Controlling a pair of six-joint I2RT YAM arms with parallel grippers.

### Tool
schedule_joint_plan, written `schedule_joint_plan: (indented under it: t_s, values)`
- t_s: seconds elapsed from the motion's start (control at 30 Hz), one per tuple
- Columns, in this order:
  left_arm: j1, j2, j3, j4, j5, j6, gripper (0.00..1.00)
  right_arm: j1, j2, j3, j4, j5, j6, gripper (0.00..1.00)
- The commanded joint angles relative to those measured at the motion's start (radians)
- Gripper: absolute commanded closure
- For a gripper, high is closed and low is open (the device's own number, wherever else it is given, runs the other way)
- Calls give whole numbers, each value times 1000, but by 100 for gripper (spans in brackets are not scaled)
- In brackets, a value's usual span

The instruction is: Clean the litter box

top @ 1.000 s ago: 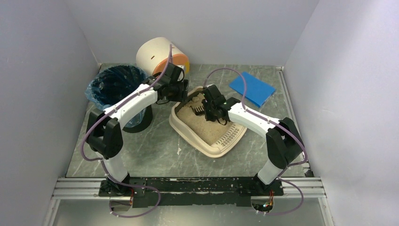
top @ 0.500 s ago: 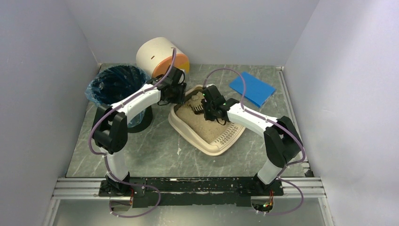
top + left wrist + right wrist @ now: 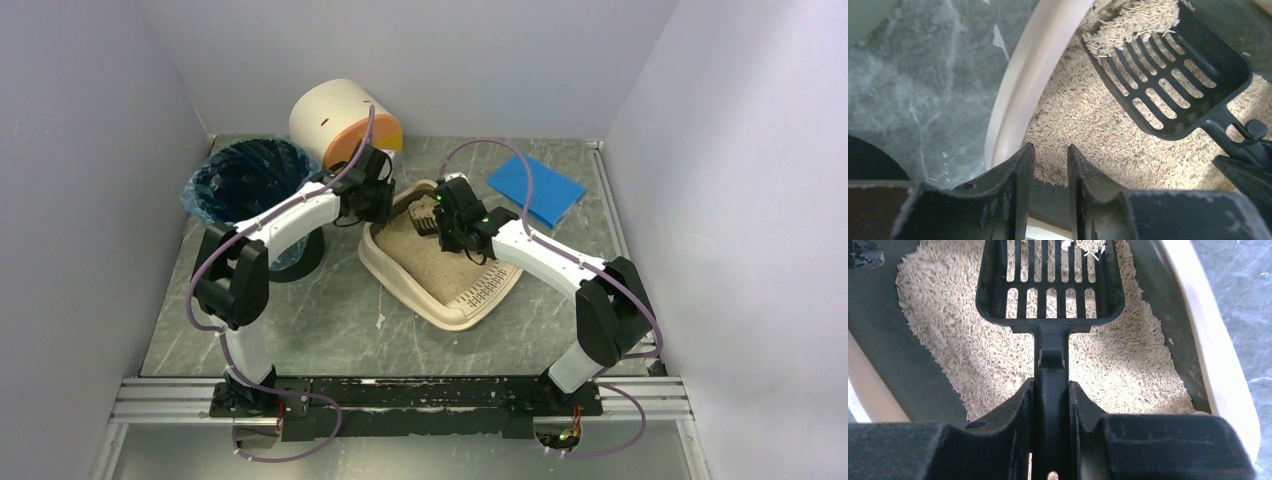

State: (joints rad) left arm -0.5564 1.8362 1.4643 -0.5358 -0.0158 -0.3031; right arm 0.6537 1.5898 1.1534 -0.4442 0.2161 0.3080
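Right pincer clamped on the handle of the black scoop, blade over the litter; lift it level and shake gently so loose grains sift through. The litter box rests centrally on the surface. Left pincer, narrowly parted at the box's rim: it holds nothing. Scoop's load is cut off above.

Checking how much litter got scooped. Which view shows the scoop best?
Left wrist: the scoop shows its whole slotted blade, litter heaped at the tip. Right wrist crops the tip. Top view: only a small dark shape.
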Motion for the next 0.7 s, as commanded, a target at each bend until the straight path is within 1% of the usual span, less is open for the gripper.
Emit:
schedule_joint_plan:
  t_s: [0.0, 0.2, 0.3, 0.4, 0.47, 0.6, 0.67]
  values:
    - [-10, -27, -31, 15, 101, 3, 65, 8, -4, -4, -82, -63, -21, 100]
    - [-23, -52, -59, 18, 107, -8, 66, 50, 0, 35, -215, -61, -23, 100]
    - [-26, -66, -86, 35, 121, -22, 66, 55, -3, 33, -182, -73, -19, 100]
    - [-27, -73, -99, 43, 126, -29, 66, 59, 55, 86, -200, -100, -24, 100]
    - [-27, -74, -100, 42, 126, -29, 66, 60, 80, 86, -156, -125, -19, 100]
    - [-27, -74, -105, 45, 122, -31, 66, 60, 114, 85, -64, -60, 41, 100]
    - [-27, -68, -104, 42, 123, -27, 66, 58, 131, 89, -46, -3, 73, 100]
